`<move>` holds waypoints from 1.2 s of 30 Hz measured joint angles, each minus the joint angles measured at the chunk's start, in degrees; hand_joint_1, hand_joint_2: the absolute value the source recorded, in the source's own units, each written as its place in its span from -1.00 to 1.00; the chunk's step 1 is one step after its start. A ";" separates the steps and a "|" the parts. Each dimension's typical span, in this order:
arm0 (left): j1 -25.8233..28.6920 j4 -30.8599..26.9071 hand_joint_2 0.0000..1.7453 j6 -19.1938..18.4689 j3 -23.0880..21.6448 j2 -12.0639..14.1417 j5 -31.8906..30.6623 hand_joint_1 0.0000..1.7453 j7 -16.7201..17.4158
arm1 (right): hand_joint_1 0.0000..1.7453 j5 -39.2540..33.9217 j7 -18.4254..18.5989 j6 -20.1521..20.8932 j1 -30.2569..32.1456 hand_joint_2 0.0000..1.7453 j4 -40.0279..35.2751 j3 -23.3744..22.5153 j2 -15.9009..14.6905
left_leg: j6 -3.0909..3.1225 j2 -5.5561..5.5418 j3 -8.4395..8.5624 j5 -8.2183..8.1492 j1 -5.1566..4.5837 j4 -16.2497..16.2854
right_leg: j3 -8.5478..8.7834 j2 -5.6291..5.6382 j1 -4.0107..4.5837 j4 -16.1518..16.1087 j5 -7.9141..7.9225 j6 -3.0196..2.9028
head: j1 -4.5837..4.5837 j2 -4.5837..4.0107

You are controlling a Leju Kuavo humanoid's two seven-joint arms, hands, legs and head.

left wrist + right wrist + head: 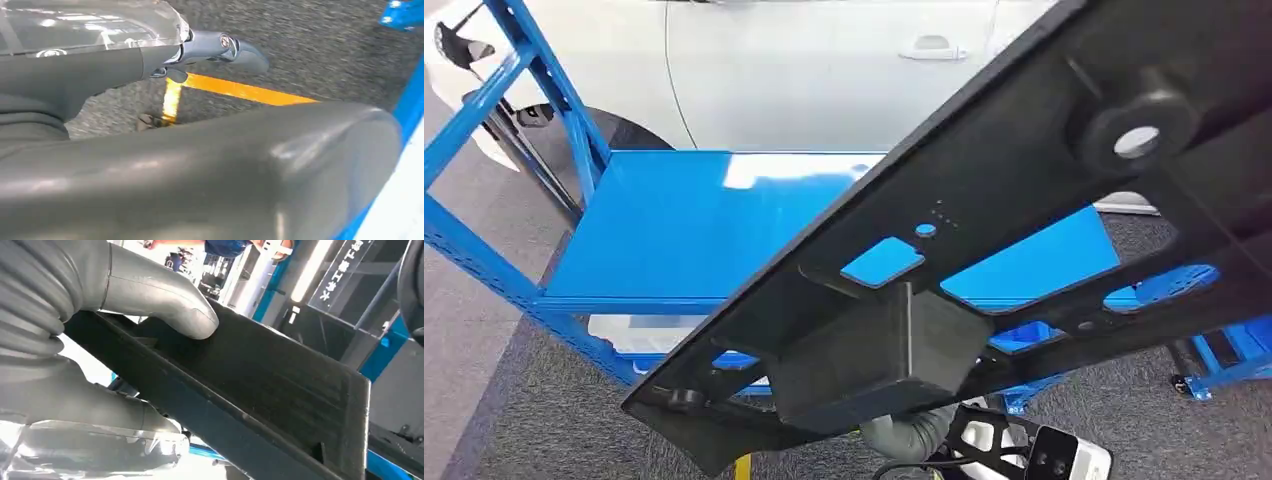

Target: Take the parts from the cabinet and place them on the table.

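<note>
The right robot hand (115,305) grips the edge of a long black plastic panel (984,230), seemingly stiff, light and unwieldy, above the blue desk (684,220).

Black plastic panel (1024,170): long, flat, ribbed, with rectangular cutouts, a round boss with a hole near its upper right end and a boxy housing on its lower middle. Tilted diagonally, low end bottom-left, high end top-right, up in the air above the blue bench (674,230). Right hand (150,295) grips its edge, thumb pressed on the face.
</note>
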 joint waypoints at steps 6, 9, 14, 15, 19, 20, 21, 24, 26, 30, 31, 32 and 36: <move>-0.06 0.00 -1.00 0.44 0.00 -0.02 -0.55 -1.00 0.31 | 1.00 -0.44 0.00 -1.42 -0.96 1.00 4.21 0.00 -0.11 | -0.77 -0.05 -4.36 2.70 0.02 0.99 | 9.71 0.02 -0.37 -8.18 6.52 -0.29 | 0.00 0.00; -0.04 0.00 -1.00 0.70 0.00 -0.09 -0.94 -1.00 0.41 | 1.00 -0.06 0.00 -1.20 -1.30 1.00 4.96 -0.02 0.46 | -1.86 -0.12 -4.97 4.17 -0.08 0.87 | 13.94 0.16 0.29 -15.80 4.33 -1.19 | 0.02 0.00; 0.26 0.02 -1.00 0.74 -0.04 -0.09 -0.79 -1.00 1.16 | 1.00 -0.04 0.00 -0.46 -1.47 1.00 6.38 -0.02 0.92 | -3.19 -0.26 -7.18 -0.86 0.27 4.72 | 11.64 -0.30 0.17 -16.53 7.00 -3.52 | 0.00 0.00; 0.22 0.02 -1.00 0.72 -0.04 -0.09 -0.77 -1.00 1.18 | 1.00 -0.09 0.00 -0.35 -1.47 1.00 6.58 -0.02 1.01 | -3.26 -0.26 -8.25 -4.64 0.30 8.95 | 10.85 -0.32 0.32 -16.51 7.68 -3.65 | 0.00 0.00; 0.17 0.02 -1.00 0.98 -0.07 -0.09 -1.07 -1.00 1.25 | 1.00 -0.20 0.00 0.02 -1.32 1.00 7.69 0.00 1.14 | -3.29 -0.26 -7.84 -5.21 0.26 17.86 | 6.87 -0.38 0.85 -15.94 10.38 -3.70 | 0.00 0.00; 0.15 0.02 -1.00 0.98 -0.11 -0.09 -1.25 -1.00 1.40 | 1.00 -0.20 0.00 0.04 -1.16 1.00 7.80 0.00 1.14 | -3.15 -0.26 -5.53 -2.92 0.22 15.38 | 5.88 -0.36 0.89 -15.64 10.88 -3.60 | 0.00 0.00; 0.08 0.02 -1.00 1.00 -0.24 -0.09 -1.44 -1.00 1.55 | 1.00 -0.20 0.00 0.07 -0.98 1.00 7.82 0.00 1.14 | -2.90 -0.26 -2.32 -1.50 0.19 11.32 | 5.00 -0.36 0.94 -15.34 11.39 -3.44 | 0.00 0.00; -0.27 0.02 -1.00 1.07 -0.39 0.00 -1.73 -1.00 1.70 | 1.00 -0.24 0.00 0.24 -0.88 1.00 7.82 -0.02 1.12 | -2.07 -0.28 5.10 -4.63 -0.33 -0.05 | 3.84 -0.50 1.15 -14.73 12.86 -2.54 | 0.00 0.00; -0.13 0.02 -1.00 1.16 -0.50 0.02 -1.79 -1.00 2.08 | 1.00 -0.26 0.00 0.33 -0.84 1.00 7.82 -0.02 1.07 | -1.35 -0.32 4.17 -3.97 -0.74 0.09 | 3.73 -0.61 0.83 -15.00 13.97 -1.91 | 0.00 0.00; -0.10 0.09 -1.00 1.81 -0.92 0.04 -1.88 -1.00 3.24 | 1.00 -0.06 0.00 0.02 -0.05 1.00 7.78 -0.02 0.28 | 0.07 0.32 1.25 -0.78 -0.10 -0.54 | 1.00 0.00 0.39 -8.33 5.08 -0.33 | 0.00 0.00; -0.07 0.09 -1.00 2.10 -0.94 0.04 -1.84 -1.00 3.56 | 1.00 0.13 0.00 -0.09 0.27 1.00 7.78 -0.02 0.11 | 0.11 0.32 0.41 0.03 -0.15 -0.51 | 0.07 0.00 0.15 -3.47 1.56 0.06 | 0.00 0.00; -0.06 0.09 -1.00 2.38 -0.96 0.09 -1.70 -1.00 4.02 | 1.00 0.18 0.00 -0.11 0.57 1.00 7.76 -0.02 -0.15 | 0.06 0.33 -0.64 0.76 -0.16 -0.41 | -0.55 0.00 0.00 0.76 0.09 0.35 | 0.00 0.00; 0.10 0.09 -1.00 3.06 -0.96 0.17 -1.05 -1.00 5.09 | 1.00 0.22 0.00 -0.11 1.17 1.00 7.63 -0.02 -0.81 | -0.55 0.33 -4.65 3.16 -0.15 0.60 | 6.21 -0.01 -0.47 -2.77 6.59 0.49 | 0.00 0.00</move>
